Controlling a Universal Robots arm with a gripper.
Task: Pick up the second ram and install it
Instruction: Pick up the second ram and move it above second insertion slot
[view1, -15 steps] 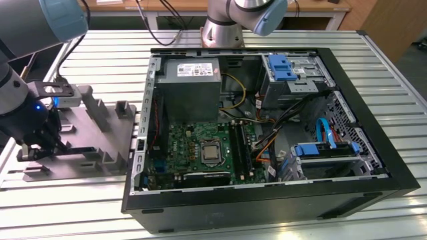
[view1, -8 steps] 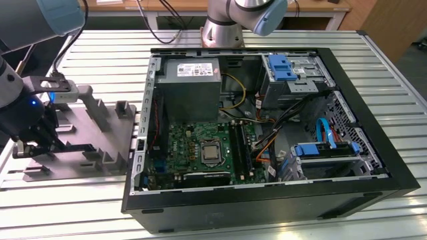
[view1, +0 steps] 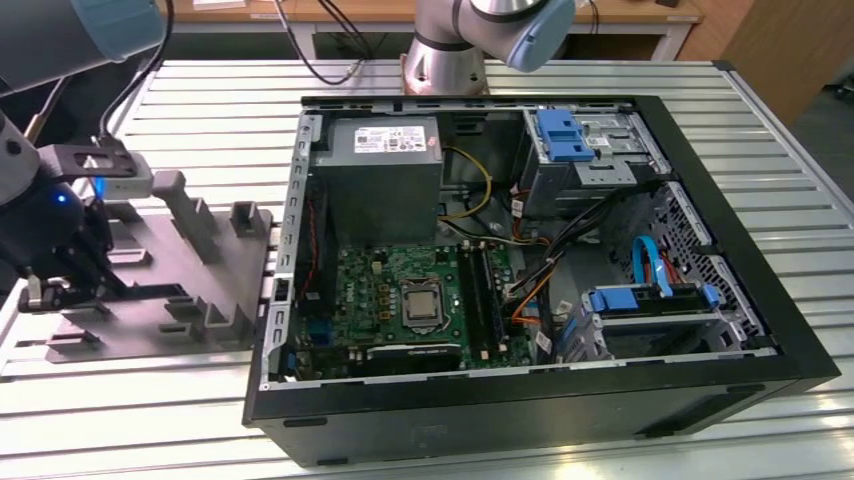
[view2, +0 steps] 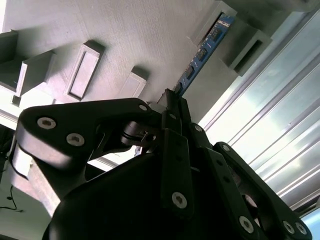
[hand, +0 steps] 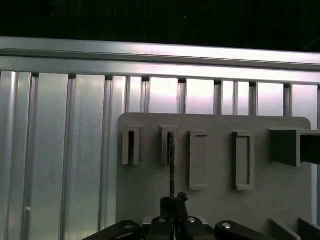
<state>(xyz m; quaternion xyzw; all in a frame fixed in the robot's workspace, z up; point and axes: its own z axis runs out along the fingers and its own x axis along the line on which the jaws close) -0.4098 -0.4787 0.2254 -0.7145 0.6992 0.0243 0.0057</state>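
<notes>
The second ram (view2: 202, 50) is a thin dark stick with a blue edge, standing on its long edge on the grey fixture (view2: 125, 35). Its far end rests in a slotted grey block. In the first wrist view the second ram (hand: 171, 160) shows edge-on, running from a fixture slot back to the fingers. My gripper (view2: 172, 97) is shut on its near end; the same grip shows at my gripper (hand: 173, 202). In the exterior view my gripper (view1: 60, 290) hangs low over the fixture (view1: 174, 290) at the exterior view's left.
An open computer case (view1: 747, 290) lies right of the fixture, with the green motherboard (view1: 387, 290) and its long memory slots (view1: 478, 295) inside. Cables, blue drive brackets and a power supply (view1: 380, 170) crowd the case. Upright tabs (view1: 247, 220) stand on the fixture. Ribbed aluminium table (hand: 55, 150) surrounds everything.
</notes>
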